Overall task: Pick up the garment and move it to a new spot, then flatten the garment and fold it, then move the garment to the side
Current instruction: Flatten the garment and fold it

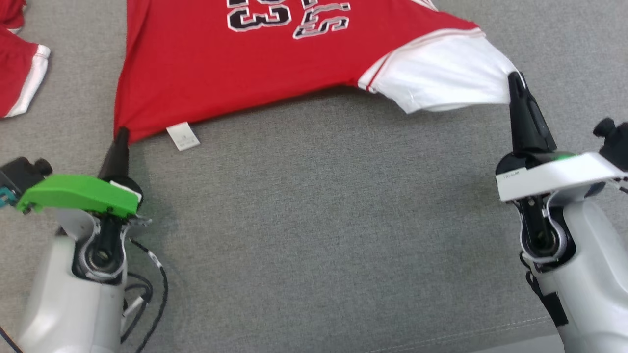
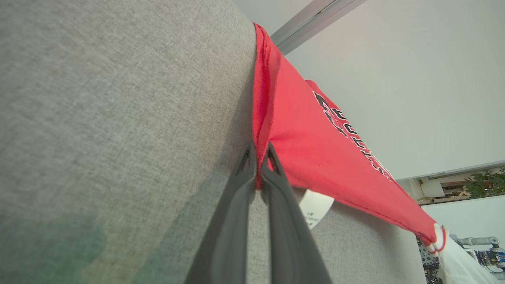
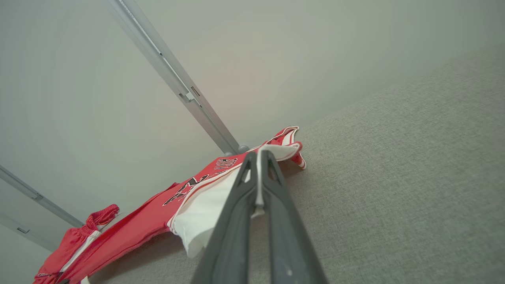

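The garment [image 1: 245, 68] is a red jersey with white sleeves and black-and-white lettering, spread at the top of the head view on grey fabric. My left gripper [image 1: 120, 132] is shut on its red bottom corner, beside a white care label [image 1: 182, 136]. My right gripper [image 1: 514, 78] is shut on the edge of the white sleeve [image 1: 441, 73]. The left wrist view has the dark fingers [image 2: 276, 185] pinching the red hem of the garment [image 2: 300, 146]. In the right wrist view the fingers [image 3: 276, 185] clamp the white sleeve cloth [image 3: 205, 213]. The cloth hangs stretched between both grips.
A second red garment with white trim [image 1: 19, 73] lies at the far left; it also appears in the right wrist view [image 3: 79, 240]. The grey upholstered surface [image 1: 319, 220] extends toward me. Black cables [image 1: 152, 289] hang by my left arm. A pale wall with a metal rail [image 3: 169, 75] stands behind.
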{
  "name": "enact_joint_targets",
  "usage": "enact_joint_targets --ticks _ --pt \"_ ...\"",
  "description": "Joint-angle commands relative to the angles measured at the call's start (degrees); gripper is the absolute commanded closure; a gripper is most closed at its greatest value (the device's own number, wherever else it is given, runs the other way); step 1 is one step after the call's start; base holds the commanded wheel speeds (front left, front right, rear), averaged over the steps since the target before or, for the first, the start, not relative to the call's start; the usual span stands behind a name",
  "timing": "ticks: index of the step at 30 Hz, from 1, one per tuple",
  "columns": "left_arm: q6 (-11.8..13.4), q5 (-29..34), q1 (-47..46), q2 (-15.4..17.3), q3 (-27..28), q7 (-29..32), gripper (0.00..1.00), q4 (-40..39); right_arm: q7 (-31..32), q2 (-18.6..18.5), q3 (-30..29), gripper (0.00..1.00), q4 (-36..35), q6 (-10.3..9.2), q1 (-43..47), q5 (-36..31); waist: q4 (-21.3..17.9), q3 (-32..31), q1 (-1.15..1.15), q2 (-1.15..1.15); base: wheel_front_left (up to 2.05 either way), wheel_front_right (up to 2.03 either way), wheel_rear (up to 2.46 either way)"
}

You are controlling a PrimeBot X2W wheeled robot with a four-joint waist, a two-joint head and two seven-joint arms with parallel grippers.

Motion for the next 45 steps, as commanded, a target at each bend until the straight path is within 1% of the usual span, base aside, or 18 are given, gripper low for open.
enact_joint_targets --ticks 1,5,8,14,20,25,28,31,34,41,45 --pt "-0.21 -0.89 3.76 -0.88 0.28 -0.58 1.00 -0.79 -0.24 -0.29 -0.95 1.00 -1.39 0.01 2.59 -0.17 1.89 -3.53 0.00 0.00 0.00 0.00 0.00" --pt "-0.87 -3.22 10.16 -3.09 1.15 -2.15 1.00 -6.82 -0.19 -0.03 -2.91 1.00 -5.49 0.01 9.05 -0.91 2.81 -6.55 0.00 0.00 0.00 0.00 0.00" --pt "-0.77 -3.82 15.09 -4.19 1.59 -3.18 1.00 -11.44 0.32 0.49 -4.31 1.00 -8.44 0.01 13.66 -1.63 3.30 -8.65 0.00 0.00 0.00 0.00 0.00" --pt "1.17 -4.31 25.37 -5.41 1.38 -4.05 1.00 -21.31 3.03 2.42 -7.32 1.00 -14.58 0.01 23.51 -2.68 3.72 -12.41 0.00 0.00 0.00 0.00 0.00" --pt "2.99 -5.51 34.91 -6.07 2.30 -4.69 1.00 -31.53 7.27 4.97 -10.38 1.00 -21.87 0.01 32.44 -3.29 2.97 -15.37 0.00 0.00 0.00 0.00 0.00" --pt "4.90 -5.76 41.36 -6.05 2.21 -4.09 1.00 -39.31 11.47 6.69 -10.86 1.00 -27.48 0.01 37.90 -3.46 2.15 -16.63 0.00 0.00 0.00 0.00 0.00" --pt "5.92 -5.16 45.12 -5.31 1.42 -2.98 1.00 -42.93 13.81 7.60 -11.30 1.00 -29.54 0.01 40.74 -3.44 1.75 -16.85 0.00 0.00 0.00 0.00 0.00" --pt "6.86 -5.78 47.71 -5.32 1.21 -2.28 1.00 -44.27 15.15 8.51 -12.05 1.00 -29.10 0.01 42.52 -2.93 1.53 -16.90 0.00 0.00 0.00 0.00 0.00" --pt "7.35 -6.10 48.99 -5.37 1.53 -2.23 1.00 -43.06 15.89 9.46 -11.96 1.00 -26.82 0.01 43.22 -2.15 1.54 -16.92 0.00 0.00 0.00 0.00 0.00" --pt "6.85 -6.64 47.29 -6.38 0.34 -2.15 1.00 -37.27 15.34 10.57 -10.91 1.00 -19.38 0.01 41.22 -0.72 2.11 -17.40 0.00 0.00 0.00 0.00 0.00" --pt "7.05 -6.58 46.58 -6.70 0.19 -2.57 1.00 -34.60 14.50 10.75 -10.44 1.00 -15.52 0.01 40.43 -0.05 2.52 -17.59 0.00 0.00 0.00 0.00 0.00"
